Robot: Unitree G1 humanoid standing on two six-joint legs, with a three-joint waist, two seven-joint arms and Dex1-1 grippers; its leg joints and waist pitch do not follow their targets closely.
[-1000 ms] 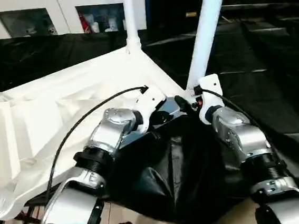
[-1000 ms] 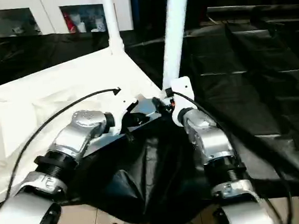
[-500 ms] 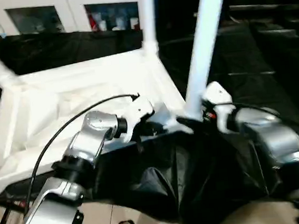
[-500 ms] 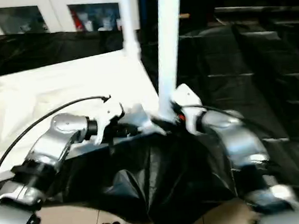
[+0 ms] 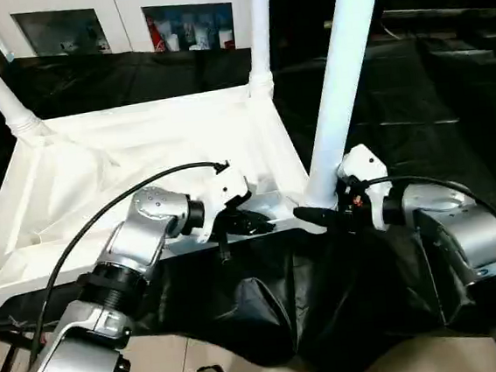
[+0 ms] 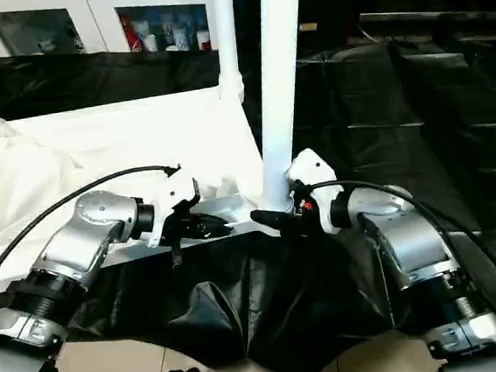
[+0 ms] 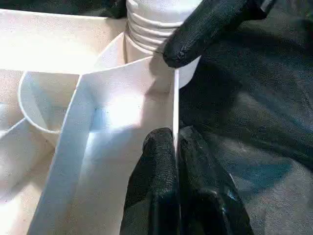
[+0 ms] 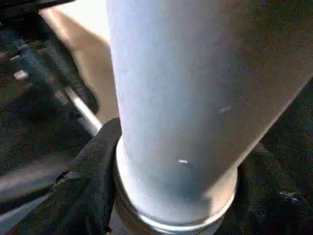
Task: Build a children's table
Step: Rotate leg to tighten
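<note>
Near-right leg (image 5: 344, 89) stands upright between right gripper (image 5: 320, 217) fingers, grip unclear; left gripper (image 5: 250, 224) pinches tabletop (image 5: 97, 174) near wall.

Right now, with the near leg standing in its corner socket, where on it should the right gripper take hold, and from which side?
Probably low on the near leg, just above the ribbed collar: it stands upright there, steadied by the tabletop. Come in level from the robot's right, where the right gripper already straddles its base; the left gripper pinches the tabletop's rim on the other side.
</note>
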